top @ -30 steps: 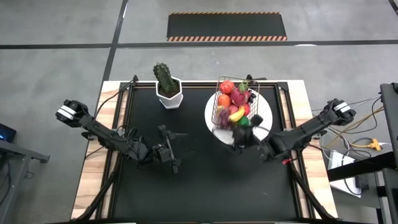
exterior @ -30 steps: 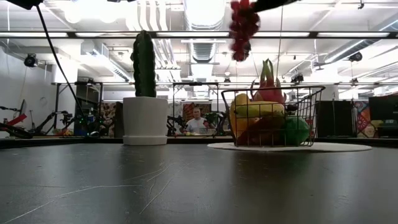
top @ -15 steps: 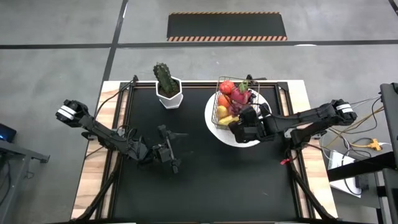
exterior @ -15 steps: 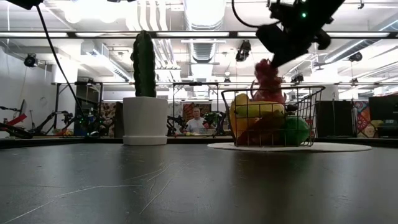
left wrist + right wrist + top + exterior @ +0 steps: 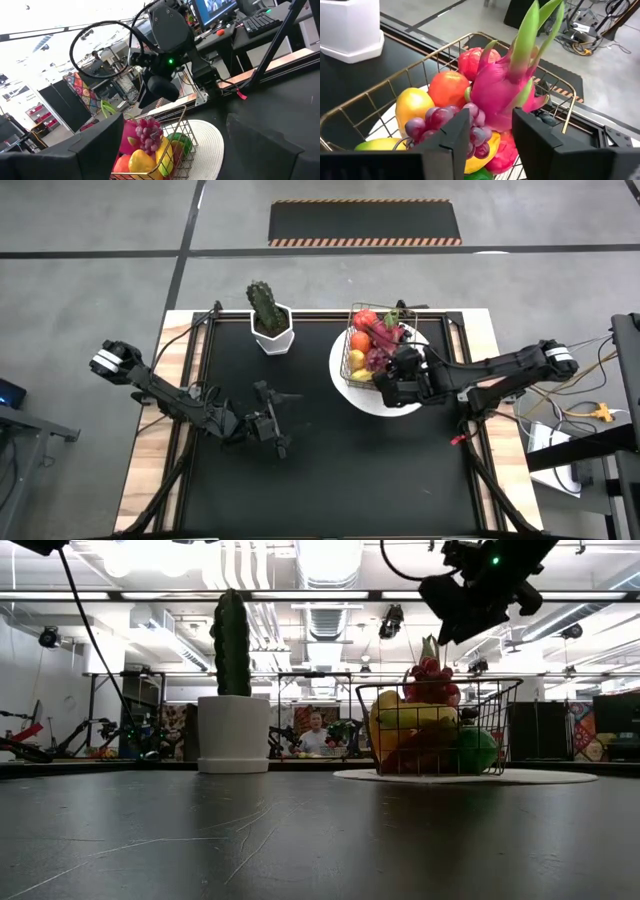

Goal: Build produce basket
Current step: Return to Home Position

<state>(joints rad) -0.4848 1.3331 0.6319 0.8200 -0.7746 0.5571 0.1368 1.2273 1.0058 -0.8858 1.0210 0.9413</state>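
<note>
Robotics lab or workshop, industrial-bay type. Bare concrete floor [image 5: 100, 220] around the table [image 5: 330, 480], with a hazard-striped mat [image 5: 365, 222] at 12 o'clock. Low view shows exposed ducts [image 5: 320, 620] and strip lights [image 5: 150, 593] overhead, and a person [image 5: 317, 733] seated at the back. Monitor [image 5: 217, 6] and keyboard [image 5: 260, 22] on a bench. Loose cables [image 5: 590, 412] at 3 o'clock. Background clutter is possibly more robot rigs, too small to confirm.
</note>
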